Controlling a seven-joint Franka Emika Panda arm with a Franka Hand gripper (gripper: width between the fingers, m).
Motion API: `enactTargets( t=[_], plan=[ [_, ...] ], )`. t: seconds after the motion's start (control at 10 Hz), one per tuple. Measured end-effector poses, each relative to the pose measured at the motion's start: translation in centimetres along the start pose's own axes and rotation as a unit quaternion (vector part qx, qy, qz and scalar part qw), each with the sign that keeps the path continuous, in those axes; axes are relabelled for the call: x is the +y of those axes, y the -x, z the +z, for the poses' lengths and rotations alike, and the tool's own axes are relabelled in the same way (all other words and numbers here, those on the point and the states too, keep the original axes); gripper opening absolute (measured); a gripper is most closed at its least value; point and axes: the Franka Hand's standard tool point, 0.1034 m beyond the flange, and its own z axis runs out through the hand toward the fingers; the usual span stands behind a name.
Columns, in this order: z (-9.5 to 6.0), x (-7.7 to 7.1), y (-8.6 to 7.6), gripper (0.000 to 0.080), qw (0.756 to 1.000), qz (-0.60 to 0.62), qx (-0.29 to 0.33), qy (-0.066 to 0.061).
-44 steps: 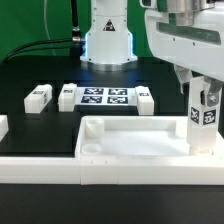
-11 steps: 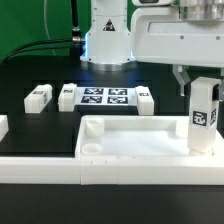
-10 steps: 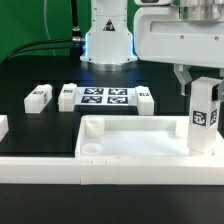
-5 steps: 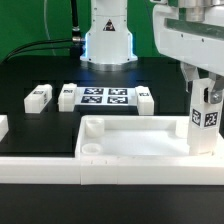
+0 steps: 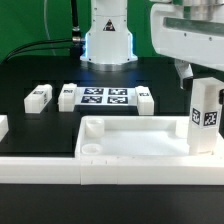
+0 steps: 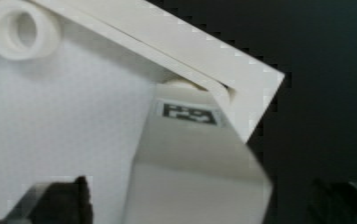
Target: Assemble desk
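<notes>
The white tray-like tabletop (image 5: 135, 140) lies at the front of the black table, with a round socket (image 5: 92, 127) in its corner on the exterior view's left. A white tagged leg (image 5: 206, 115) stands upright in its corner on the exterior view's right. My gripper (image 5: 203, 72) hangs just above that leg, open, with its dark fingers (image 5: 184, 70) clear of the leg's sides. In the wrist view the leg (image 6: 193, 170) runs between the two spread fingertips (image 6: 59, 200) with a gap on each side. The tabletop (image 6: 68, 120) and one socket (image 6: 18, 35) lie beyond it.
Three loose tagged legs (image 5: 38, 96) (image 5: 67, 96) (image 5: 145, 98) lie beside the marker board (image 5: 105, 97) at the back. Another white part (image 5: 2, 126) shows at the left edge. A long white rail (image 5: 100, 168) runs along the front. The robot base (image 5: 108, 40) stands behind.
The jaws have opened and let go of the upright leg. The gripper has not yet lifted away from it. The leg stays standing in the corner.
</notes>
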Motion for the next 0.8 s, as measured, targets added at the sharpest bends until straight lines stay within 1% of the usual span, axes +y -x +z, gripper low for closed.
enactTargets(
  t=[0.1, 0.3, 0.4, 0.6, 0.7, 0.8],
  plan=[
    [0.04, 0.08, -0.08, 0.0642, 0.999, -0.045, 0.0, 0.0],
    [0.1, 0.1, -0.08, 0.0648, 0.992, -0.122, 0.0, 0.001],
    [0.12, 0.12, -0.09, 0.0649, 0.985, -0.174, 0.0, 0.001],
    [0.06, 0.13, -0.22, 0.0649, 0.96, -0.281, 0.006, 0.008],
    [-0.12, -0.03, -0.31, 0.0649, 0.937, -0.348, 0.013, 0.013],
    [-0.17, -0.12, -0.29, 0.0649, 0.922, -0.386, 0.013, 0.013]
  ],
)
